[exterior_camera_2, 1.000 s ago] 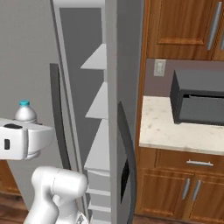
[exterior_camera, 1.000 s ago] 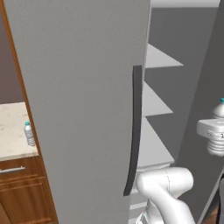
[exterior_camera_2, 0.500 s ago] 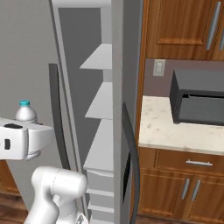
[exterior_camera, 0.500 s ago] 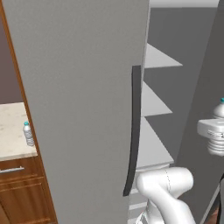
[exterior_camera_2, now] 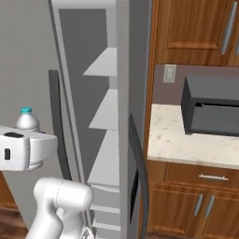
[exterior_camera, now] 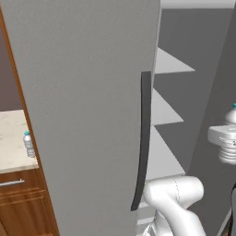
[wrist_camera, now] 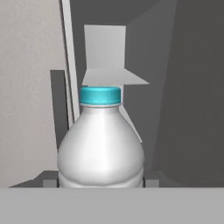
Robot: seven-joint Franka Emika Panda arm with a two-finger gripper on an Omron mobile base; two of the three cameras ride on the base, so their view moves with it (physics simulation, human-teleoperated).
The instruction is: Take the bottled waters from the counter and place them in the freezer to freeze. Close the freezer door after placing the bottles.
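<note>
Standing upright on the beige speckled counter [exterior_camera: 11, 143] at the far left of the left base view was the second water bottle [exterior_camera: 29, 144], a small clear plastic one with a teal-blue cap and a pale label band; it was too small for any print to be read. It sat close to the counter's front edge, above a brown wooden drawer front [exterior_camera: 18, 184] with a metal handle, and just beside the edge of the closed door next to the freezer opening [exterior_camera: 87, 115].

That door was a tall plain grey panel, shut, carrying a long dark grey bar handle [exterior_camera: 142, 143] that ran vertically and curved slightly. To its right the freezer [exterior_camera: 175, 115] stood open, its pale grey shelves [exterior_camera_2: 105, 116] stacked one above another and bare where visible.

In front of the opening the gripper [wrist_camera: 101, 183] was clamped on the held water bottle [wrist_camera: 101, 144], which stood upright. In the hand view its body looked whitish and rounded at the shoulder, with a ridged teal-blue cap on top; no label or writing showed on the visible part. In the right base view its cap and shoulders rose above the white hand.

Farther right in that view, a dark grey microwave [exterior_camera_2: 210, 109] sat on another stretch of counter.
</note>
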